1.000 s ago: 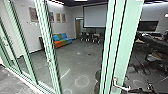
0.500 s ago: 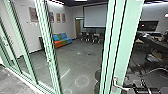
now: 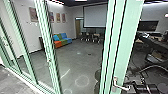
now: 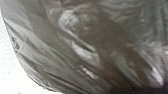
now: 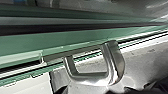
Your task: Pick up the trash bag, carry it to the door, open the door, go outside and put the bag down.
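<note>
trash bag [image 4: 57, 47] is showing up close in the left wrist view, its thin, dark grey-brown plastic creasing and catching light, with a bright, pale surface [image 4: 11, 77] showing past its edge. what it is resting on or hanging from, i cannot tell, nor whether the left gripper is grasping it.

the right wrist view is giving a close look at the metal door handle [image 5: 114, 65], its shiny bar bending out beside a green frame. in the head view the same handle is sitting low on the light green door frame [image 3: 124, 47], and the dark right gripper [image 3: 147, 88] is hovering near its free end; whether it is clenching, letting go or touching the metal, i cannot tell.

the head view is also looking past the frames into a room, where a blue, green and orange sofa [image 3: 64, 40] is standing near a wall, framed pictures [image 3: 33, 14] are hanging, and chairs [image 3: 95, 38] are standing below a pale screen [image 3: 95, 16].
</note>
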Controlling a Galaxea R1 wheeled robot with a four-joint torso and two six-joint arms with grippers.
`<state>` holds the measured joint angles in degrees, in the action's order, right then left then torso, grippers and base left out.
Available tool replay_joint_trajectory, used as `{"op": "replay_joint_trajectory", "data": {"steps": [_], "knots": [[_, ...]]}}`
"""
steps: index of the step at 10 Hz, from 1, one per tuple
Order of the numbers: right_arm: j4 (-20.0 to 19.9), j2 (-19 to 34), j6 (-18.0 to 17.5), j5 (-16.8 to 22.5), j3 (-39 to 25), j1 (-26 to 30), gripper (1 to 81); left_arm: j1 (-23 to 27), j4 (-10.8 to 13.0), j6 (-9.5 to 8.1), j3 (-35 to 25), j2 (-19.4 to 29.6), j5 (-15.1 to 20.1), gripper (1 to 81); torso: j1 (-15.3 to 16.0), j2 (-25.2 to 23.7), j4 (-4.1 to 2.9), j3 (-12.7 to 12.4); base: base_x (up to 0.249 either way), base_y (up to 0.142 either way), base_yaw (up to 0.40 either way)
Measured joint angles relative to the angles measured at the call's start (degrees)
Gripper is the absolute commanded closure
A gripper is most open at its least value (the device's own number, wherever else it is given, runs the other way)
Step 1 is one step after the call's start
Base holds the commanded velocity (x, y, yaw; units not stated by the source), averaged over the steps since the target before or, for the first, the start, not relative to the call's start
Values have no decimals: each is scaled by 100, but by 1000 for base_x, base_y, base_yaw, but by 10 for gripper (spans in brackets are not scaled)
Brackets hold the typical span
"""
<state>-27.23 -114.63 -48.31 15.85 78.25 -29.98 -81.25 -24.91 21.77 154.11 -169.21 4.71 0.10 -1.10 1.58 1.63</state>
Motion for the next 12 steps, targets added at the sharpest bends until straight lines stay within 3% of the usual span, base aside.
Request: {"op": "replay_joint_trajectory", "data": {"steps": [5,12], "knots": [[-2,-618,-330,52,463,-89,10,0,-11,0,73,-15,0,811,2,0,0,2,0,0,0],[-13,-734,-535,-163,863,-378,10,-2,-20,0,82,-12,-5,811,2,2,0,2,0,0,0]]}}
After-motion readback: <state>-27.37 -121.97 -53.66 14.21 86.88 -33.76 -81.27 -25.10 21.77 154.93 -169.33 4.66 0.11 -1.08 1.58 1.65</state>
